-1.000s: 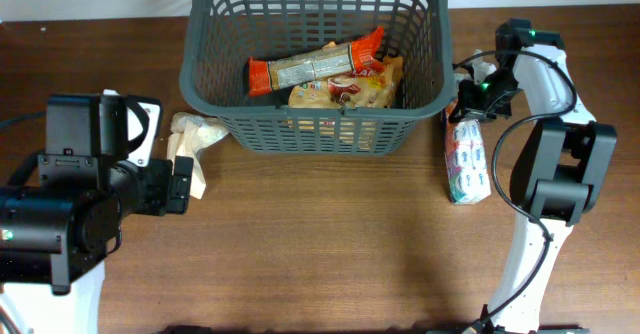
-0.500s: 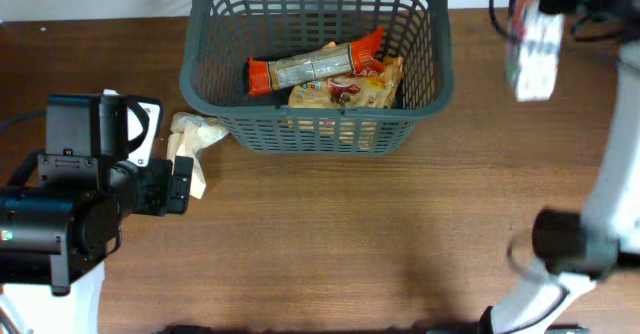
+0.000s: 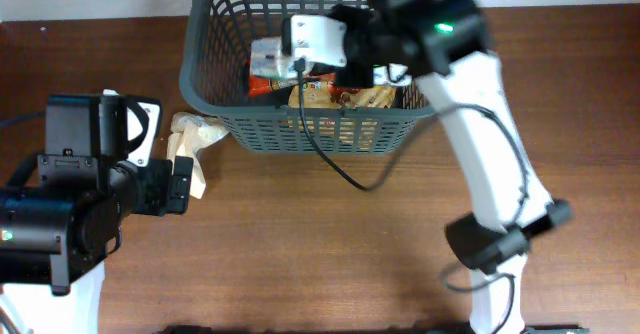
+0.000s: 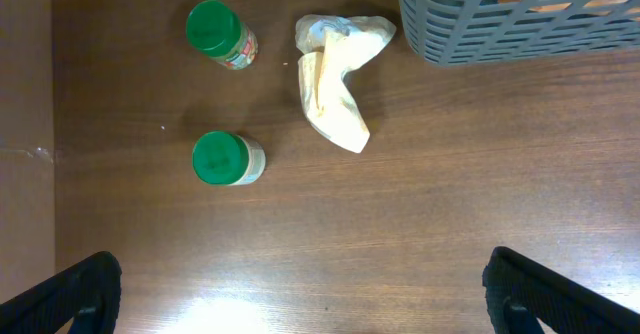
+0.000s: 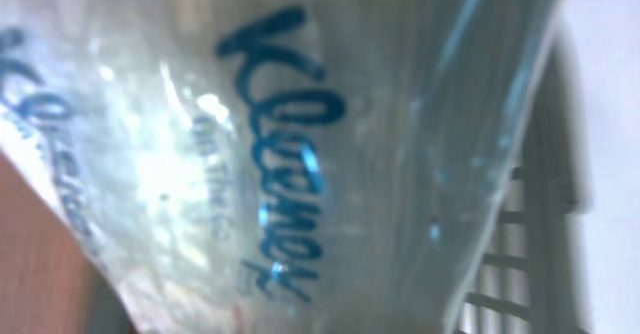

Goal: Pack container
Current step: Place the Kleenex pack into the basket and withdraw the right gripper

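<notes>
Grey container (image 3: 190, 74) holds two snack packets (image 3: 362, 96); right gripper (image 3: 314, 57), seemingly clamped on tissue pack (image 5: 250, 174), hangs above it; crumpled bag (image 4: 335, 94) and green-lidded jars (image 4: 228, 160), ahead of spread-fingered left gripper (image 4: 310, 296), are not yet packed.

The dark grey lattice container (image 3: 300, 132) stands upright far back on the table (image 3: 330, 234) (snack packets (image 3: 352, 95) inside).

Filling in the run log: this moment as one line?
right claw: shut on Kleenex pack, above basket | left claw: open, empty | basket: holds snack packets | on table: two green-lidded jars, crumpled cream packet
</notes>
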Controlling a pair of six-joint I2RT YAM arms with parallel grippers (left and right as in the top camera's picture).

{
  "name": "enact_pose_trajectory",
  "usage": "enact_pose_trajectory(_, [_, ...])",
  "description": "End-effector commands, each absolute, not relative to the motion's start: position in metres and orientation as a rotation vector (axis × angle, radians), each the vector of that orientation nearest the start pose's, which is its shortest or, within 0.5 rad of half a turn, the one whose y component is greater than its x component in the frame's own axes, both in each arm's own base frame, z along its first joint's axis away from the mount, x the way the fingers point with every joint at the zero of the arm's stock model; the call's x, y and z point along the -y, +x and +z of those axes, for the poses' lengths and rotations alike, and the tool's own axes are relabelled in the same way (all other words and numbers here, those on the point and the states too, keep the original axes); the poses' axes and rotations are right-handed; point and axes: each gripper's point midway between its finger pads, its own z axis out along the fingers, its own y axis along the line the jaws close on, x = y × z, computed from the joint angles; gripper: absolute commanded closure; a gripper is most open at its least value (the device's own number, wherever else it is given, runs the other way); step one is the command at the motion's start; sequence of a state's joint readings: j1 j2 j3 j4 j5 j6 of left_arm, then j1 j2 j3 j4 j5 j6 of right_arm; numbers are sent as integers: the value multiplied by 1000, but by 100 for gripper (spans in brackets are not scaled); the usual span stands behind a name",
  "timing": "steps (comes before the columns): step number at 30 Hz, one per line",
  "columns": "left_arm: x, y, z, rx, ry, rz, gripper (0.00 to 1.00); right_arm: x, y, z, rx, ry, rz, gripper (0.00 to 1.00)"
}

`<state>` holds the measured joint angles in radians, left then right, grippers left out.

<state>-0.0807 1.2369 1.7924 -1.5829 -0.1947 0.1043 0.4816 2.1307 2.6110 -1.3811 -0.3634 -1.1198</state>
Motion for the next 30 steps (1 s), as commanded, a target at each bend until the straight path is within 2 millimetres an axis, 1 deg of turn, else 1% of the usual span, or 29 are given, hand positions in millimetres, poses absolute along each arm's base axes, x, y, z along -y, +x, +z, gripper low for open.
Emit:
enact_pose_trajectory(1, [-15, 237, 338, -2576, 154, 255, 1, -292, 433, 285, -1616, -1837, 157, 96])
enact_pose_trajectory(2, [-15, 237, 338, -2576, 154, 255, 1, -298, 444, 261, -1717, -1784, 207, 96])
enact_pose_trajectory(3, [-15, 237, 338, -2576, 154, 255, 1, -303, 455, 238, -1810, -1731, 251, 91])
enact_pose_trajectory(4, [-15, 237, 338, -2576, 154, 255, 1, -306, 459, 227, -1864, -1696, 274, 84])
enact_pose_trajectory(5, [-15, 237, 338, -2576, 154, 255, 1, -308, 464, 215, -1929, -1648, 300, 73])
enact_pose_trajectory(6, [-15, 237, 338, -2576, 154, 255, 1, -308, 466, 211, -1967, -1618, 311, 69])
enact_pose_trajectory(7, [-15, 237, 338, -2576, 154, 255, 1, -306, 468, 209, -2015, -1570, 307, 57])
enact_pose_trajectory(8, [-15, 237, 338, -2576, 154, 255, 1, -299, 473, 213, -2061, -1508, 255, 10])
enact_pose_trajectory(9, [-15, 237, 338, -2576, 154, 255, 1, -290, 479, 222, -2087, -1454, 187, 7])
enact_pose_trajectory(10, [-15, 237, 338, -2576, 154, 255, 1, -274, 486, 241, -2108, -1367, 69, 7])
enact_pose_trajectory(11, [-15, 237, 338, -2576, 154, 255, 1, -264, 489, 256, -2108, -1319, 0, 7])
enact_pose_trajectory(12, [-15, 237, 338, -2576, 154, 255, 1, -252, 491, 279, -2091, -1257, -72, 7])
enact_pose_trajectory(13, [-15, 237, 338, -2576, 154, 255, 1, -240, 490, 309, -2052, -1201, -118, 7])
enact_pose_trajectory(14, [-15, 237, 338, -2576, 154, 255, 1, -228, 486, 343, -1996, -1142, -136, 6])
enact_pose_trajectory(16, [-15, 237, 338, -2576, 154, 255, 1, -209, 480, 385, -1940, -1037, -140, 1])
enact_pose_trajectory(17, [-15, 237, 338, -2576, 154, 255, 1, -190, 475, 418, -1909, -923, -133, 1])
enact_pose_trajectory(20, [-15, 237, 338, -2576, 154, 255, 1, -140, 461, 473, -1856, -706, -78, 1])
enact_pose_trajectory(21, [-15, 237, 338, -2576, 154, 255, 1, -122, 458, 484, -1849, -651, -70, 1])
enact_pose_trajectory(22, [-15, 237, 338, -2576, 154, 255, 1, -96, 454, 493, -1856, -579, -93, 1])
enact_pose_trajectory(23, [-15, 237, 338, -2576, 154, 255, 1, -85, 453, 495, -1862, -553, -103, 1])
enact_pose_trajectory(24, [-15, 237, 338, -2576, 154, 255, 1, -55, 453, 497, -1885, -475, -133, 1])
enact_pose_trajectory(25, [-15, 237, 338, -2576, 154, 255, 1, -38, 453, 497, -1902, -427, -146, 1])
enact_pose_trajectory(26, [-15, 237, 338, -2575, 156, 260, 1, -12, 454, 494, -1931, -340, -157, 1])
enact_pose_trajectory(27, [-21, 237, 340, -2569, 154, 306, 1, 23, 455, 484, -1982, -227, -157, 1])
enact_pose_trajectory(28, [-22, 236, 339, -2575, 154, 313, 1, 50, 457, 471, -2028, -135, -133, 1])
enact_pose_trajectory(29, [-22, 236, 339, -2576, 154, 313, 1, 73, 458, 457, -2075, -35, -85, 1])
enact_pose_trajectory(30, [-22, 235, 339, -2578, 155, 314, 1, 85, 459, 446, -2106, 28, -46, 1])
